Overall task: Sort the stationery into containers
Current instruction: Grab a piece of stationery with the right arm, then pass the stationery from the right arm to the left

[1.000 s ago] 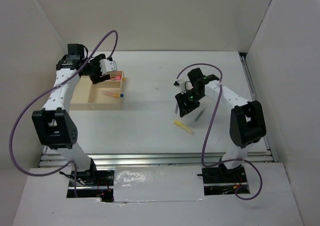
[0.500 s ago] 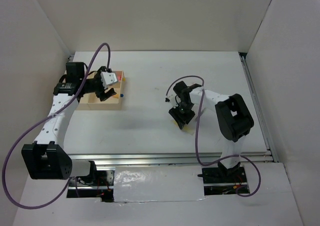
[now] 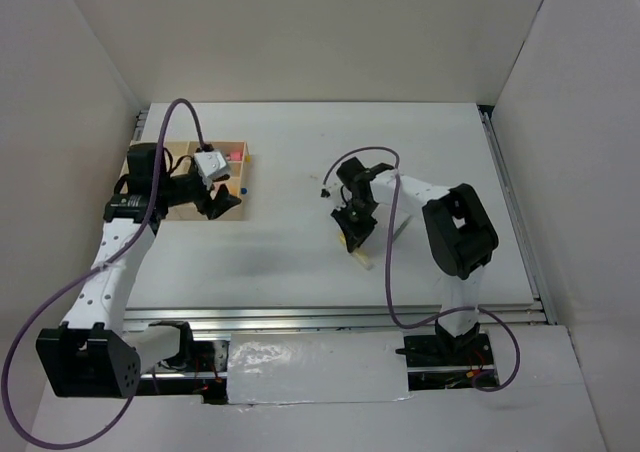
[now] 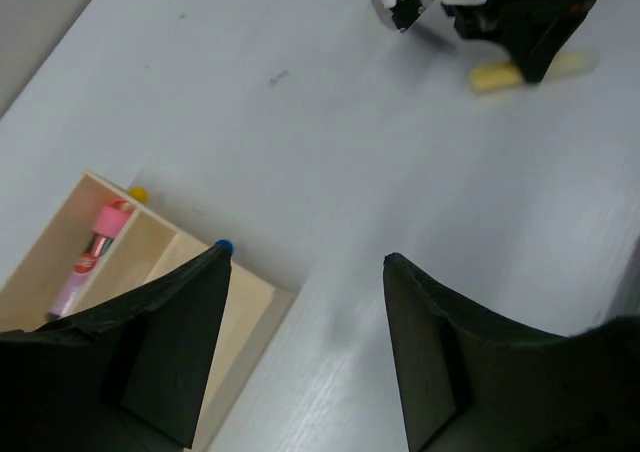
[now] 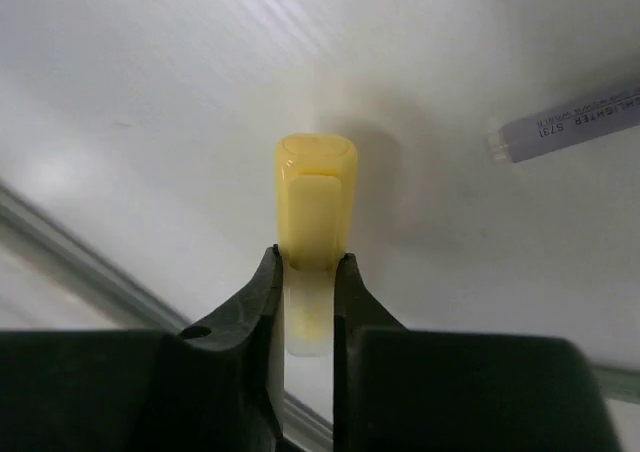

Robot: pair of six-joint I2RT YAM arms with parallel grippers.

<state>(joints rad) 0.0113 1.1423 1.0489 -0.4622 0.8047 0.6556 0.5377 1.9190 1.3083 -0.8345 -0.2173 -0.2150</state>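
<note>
- Right gripper (image 5: 308, 277): fingers pinching a stubby yellow plastic marker (image 5: 316, 187), whose capped end projects beyond the fingertips, low over the white table (image 3: 300, 142).
- Left gripper (image 4: 305, 342): fingers spread with nothing between them, above a corner of the pale-tan wooden compartment tray (image 4: 255, 307).

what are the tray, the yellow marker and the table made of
Tray: looks like unfinished pale wood or plywood, matte tan with thin dividers.
Yellow marker: probably plastic, smooth with a slight sheen and a moulded raised tab on its end.
Table: white and faintly streaked, like painted or laminated board; which of the two is unclear.
</note>
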